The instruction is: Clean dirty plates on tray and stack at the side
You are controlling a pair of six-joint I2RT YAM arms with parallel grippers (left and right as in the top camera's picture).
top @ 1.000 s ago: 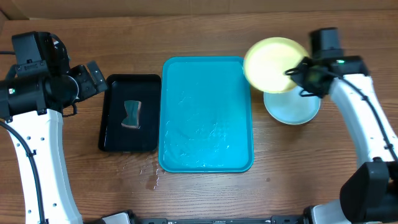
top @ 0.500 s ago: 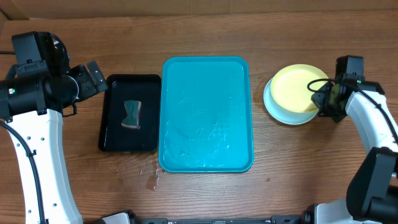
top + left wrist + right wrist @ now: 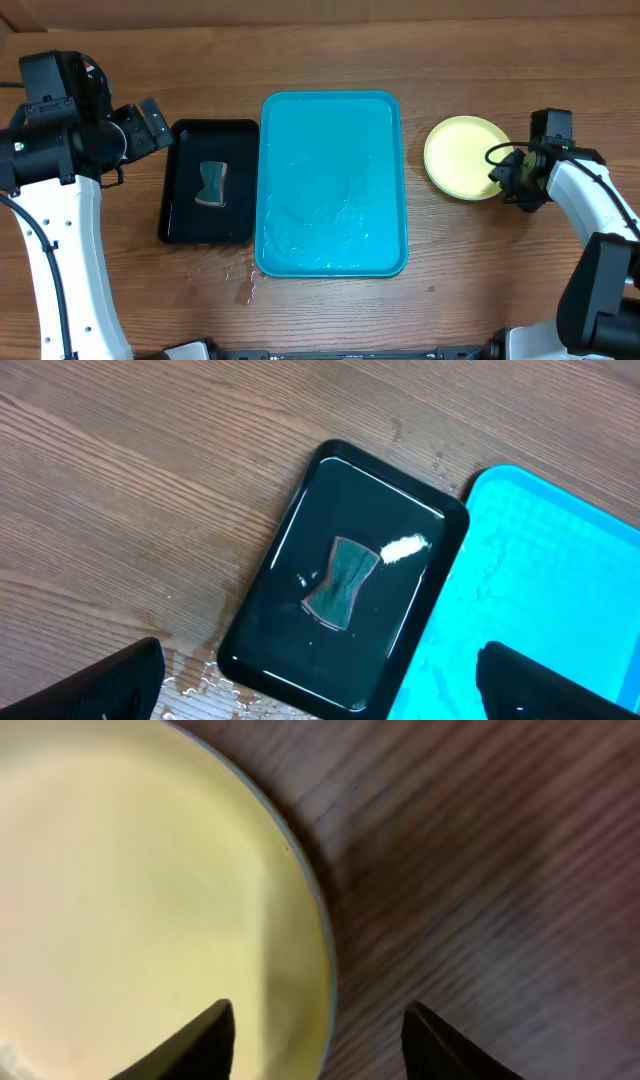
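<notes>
The tray (image 3: pixel 333 240) lay flat in the middle of the bench (image 3: pixel 450 300), its blue floor bare and shining with a wet film. To the right of the tray, apart from it, a pale yellow-green plate (image 3: pixel 462 155) rested on a light blue plate, level with the tray's upper half. In the right wrist view a thin bluish line ran along the plate's rim.

The right fingers (image 3: pixel 503 178) sat at the edge of the plate farthest from the tray. They stood parted. One tip was above the plate's inner surface and the other above the bare wood, with the rim passing between them. They gripped nothing, and neither tip visibly pressed on the plate.

On the tray's left side, almost touching its long edge, a black tray (image 3: pixel 185 225) held a small dark sponge (image 3: pixel 212 184) with pinched sides, lying near its centre. A scatter of water drops (image 3: pixel 243 285) marked the bench just off the blue tray's lower left corner.

The left fingers (image 3: pixel 152 122) hung further left of the tray, beyond the black tray's upper left corner. They were spread wide and empty, and in the left wrist view both tips framed the black tray
</notes>
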